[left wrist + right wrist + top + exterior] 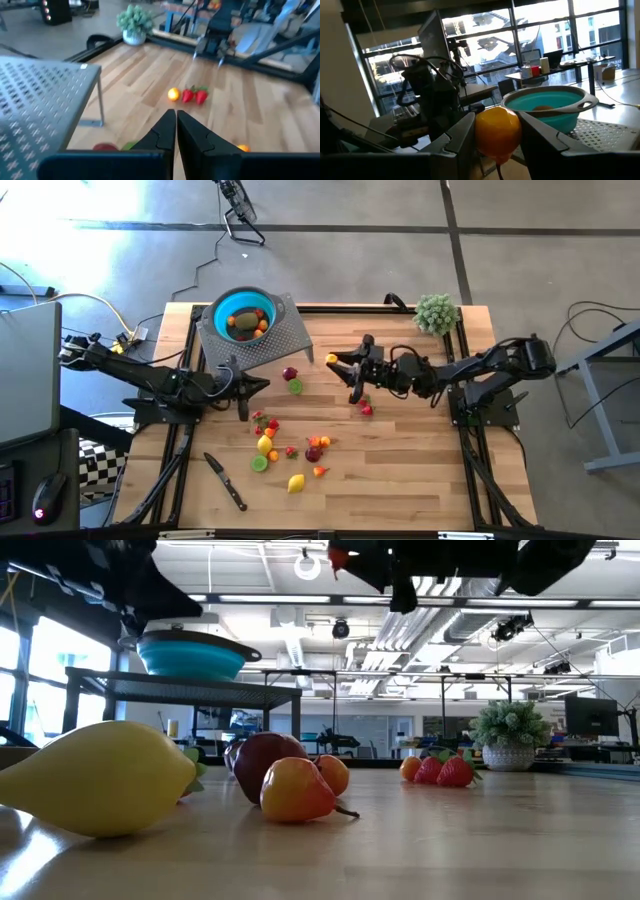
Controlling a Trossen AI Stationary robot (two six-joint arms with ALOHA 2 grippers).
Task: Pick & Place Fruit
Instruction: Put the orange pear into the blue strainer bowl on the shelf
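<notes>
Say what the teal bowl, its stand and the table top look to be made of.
Teal bowl: smooth matte, likely plastic or silicone. Stand: grey sheet metal, going by its grid of punched holes. Table top: pale wooden planks with visible grain and seams.

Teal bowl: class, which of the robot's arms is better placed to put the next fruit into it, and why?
Probably the right. Its gripper is shut on an orange fruit, raised and facing the teal bowl. The left gripper is shut and empty.

Glossy plastic-looking fruit [296,788] lies on a smooth wooden table [400,470] beside a perforated metal stand [40,95].
</notes>
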